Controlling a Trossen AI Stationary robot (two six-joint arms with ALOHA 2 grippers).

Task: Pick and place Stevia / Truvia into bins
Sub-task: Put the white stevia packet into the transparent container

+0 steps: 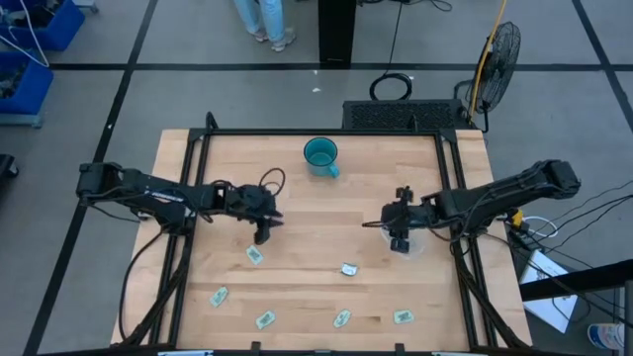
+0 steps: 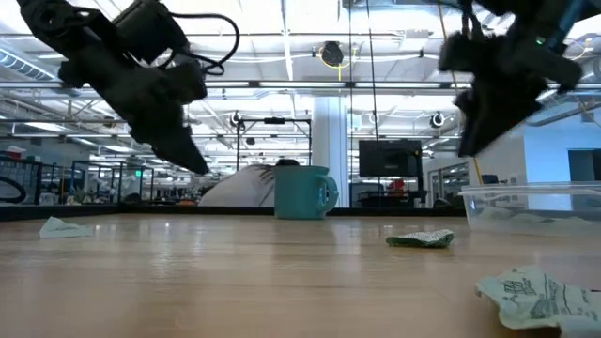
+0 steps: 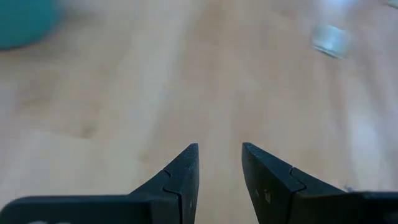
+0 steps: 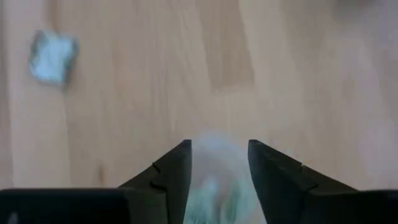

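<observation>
The table is pale butcher-block wood, its grain running in long strips, framed by dark metal rails; scattered on its near half lie small flat paper sachets, pale green and white, some crumpled (one at looks folded on itself). The clear plastic tub, shallow and round-cornered, sits at the right side of the table under the right gripper; in the right wrist view a pale green sachet shows blurred between the dark fingers, which stand apart and not closed on it. A glossy teal mug with a handle stands near the far edge; its contents cannot be seen. The left gripper hangs above bare wood just beyond the nearest sachet, its tapered fingers slightly apart and empty.
</observation>
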